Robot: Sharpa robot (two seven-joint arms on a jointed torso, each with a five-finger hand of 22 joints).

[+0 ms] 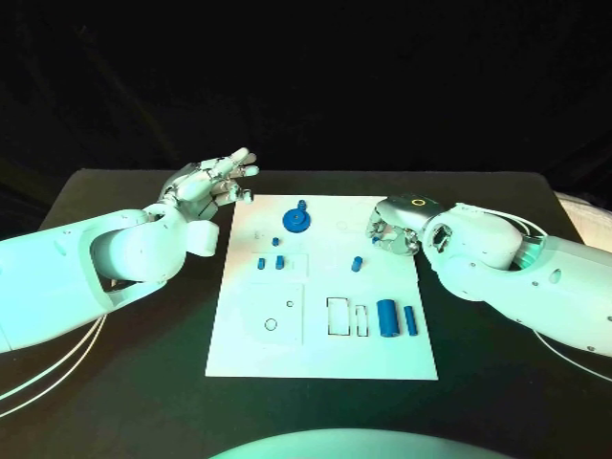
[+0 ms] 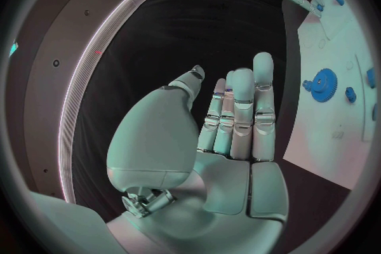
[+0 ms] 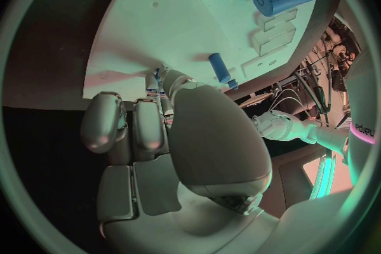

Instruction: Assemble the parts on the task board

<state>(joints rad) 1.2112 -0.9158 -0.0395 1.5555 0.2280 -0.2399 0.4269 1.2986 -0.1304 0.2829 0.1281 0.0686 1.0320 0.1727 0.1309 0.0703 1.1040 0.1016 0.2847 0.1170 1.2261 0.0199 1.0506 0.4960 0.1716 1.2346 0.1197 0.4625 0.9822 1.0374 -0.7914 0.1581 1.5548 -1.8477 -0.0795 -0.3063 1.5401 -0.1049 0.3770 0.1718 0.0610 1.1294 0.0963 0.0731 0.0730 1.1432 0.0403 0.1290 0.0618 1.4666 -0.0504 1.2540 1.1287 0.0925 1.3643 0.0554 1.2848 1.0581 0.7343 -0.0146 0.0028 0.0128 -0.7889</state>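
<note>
Barely started by the looks of it: small blue plastic parts (image 1: 387, 316) are scattered loose on the flat white task board (image 1: 251, 354), the left hand (image 1: 212, 182) is held released and empty, and the right hand (image 1: 393, 232) is curled, grasp can't be told.

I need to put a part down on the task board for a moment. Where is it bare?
The task board is bare along its near edge, below the outlined slots and cylinders. Crowded: the far end, with the blue gear, small pegs, and the right hand over its right edge.

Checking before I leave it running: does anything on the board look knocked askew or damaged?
Nothing stands out. The board lies flat, the gear, pegs and cylinders sit tidily; nothing looks broken.
</note>
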